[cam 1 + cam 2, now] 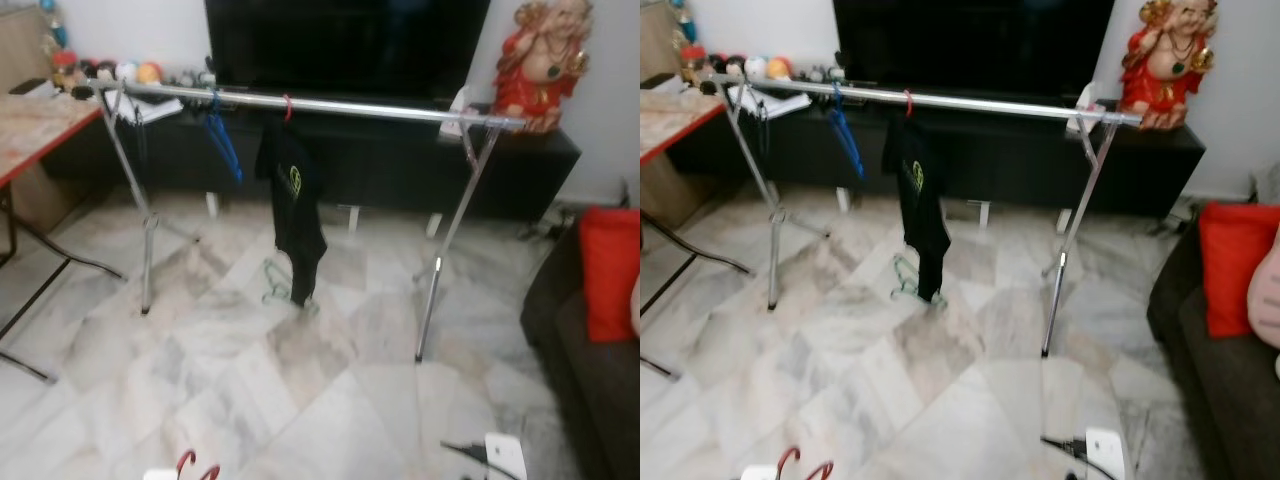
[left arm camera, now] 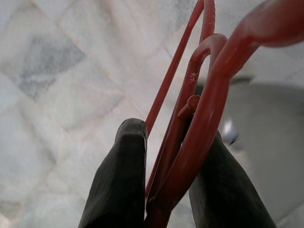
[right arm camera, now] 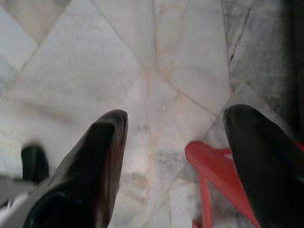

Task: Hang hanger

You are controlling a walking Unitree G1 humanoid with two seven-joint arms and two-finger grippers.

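Note:
A red plastic hanger (image 2: 199, 99) sits between the two black fingers of my left gripper (image 2: 171, 137), which is shut on it low over the marble floor. The hanger's red hook tips (image 1: 196, 464) poke up at the bottom edge of the left eye view. My right gripper (image 3: 173, 118) is open above the floor tiles, with part of a red hanger (image 3: 209, 166) below its fingers. Ahead stands a silver clothes rack (image 1: 330, 104). On its rail hang a blue hanger (image 1: 224, 142) and a black shirt (image 1: 296, 200) on a red hanger. A green hanger (image 1: 276, 282) lies on the floor under the shirt.
A table with a red edge (image 1: 30, 150) stands at the left. Behind the rack is a black TV console (image 1: 520, 170) with a red statue (image 1: 540, 60). A dark sofa with a red cushion (image 1: 610, 270) is on the right. A white plug block and cable (image 1: 503, 455) lie near my feet.

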